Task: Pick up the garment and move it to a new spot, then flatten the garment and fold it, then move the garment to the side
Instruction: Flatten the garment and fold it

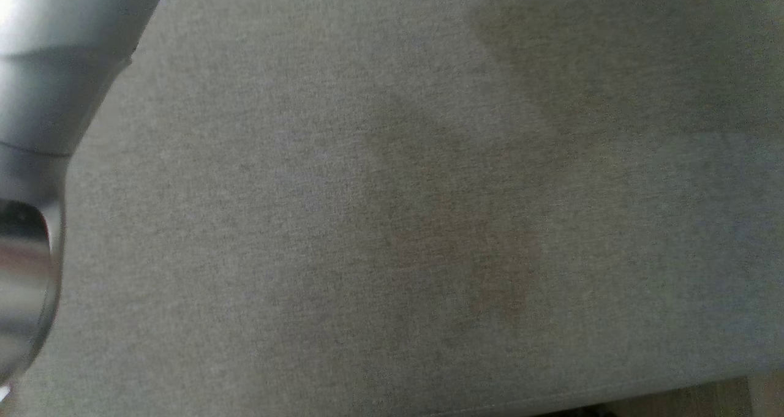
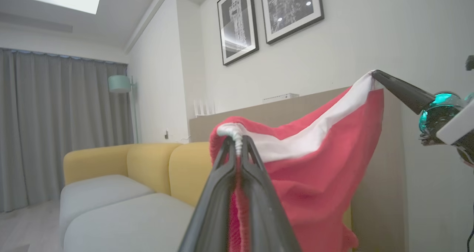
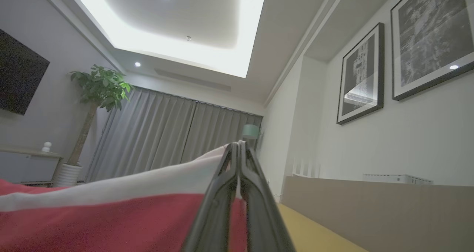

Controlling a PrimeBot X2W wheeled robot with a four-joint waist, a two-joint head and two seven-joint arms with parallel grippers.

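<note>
The left fingers [image 2: 243,145] are clamped tight on a bunched end of the white band [image 2: 296,143] that edges the red garment [image 2: 318,178], with a strip of red cloth caught between them lower down. The right fingers [image 3: 238,152] are pressed together on the band's other end; in the left wrist view they [image 2: 385,80] come in from the right and pinch the band's highest corner. Between the two grips the band sags in a shallow curve, and the rest of the garment hangs below it in loose folds, held up in the air with nothing under it touching. Behind it stands a sofa [image 2: 111,192] with grey seat cushions and a yellow back. Farther off, on the left, are a grey curtain [image 2: 55,126] and a floor lamp [image 2: 120,83], and two framed pictures [image 2: 237,22] hang on the wall above. The head view looks down on grey woven upholstery [image 1: 429,221], with a pale forearm [image 1: 30,98] at its left edge.
</note>
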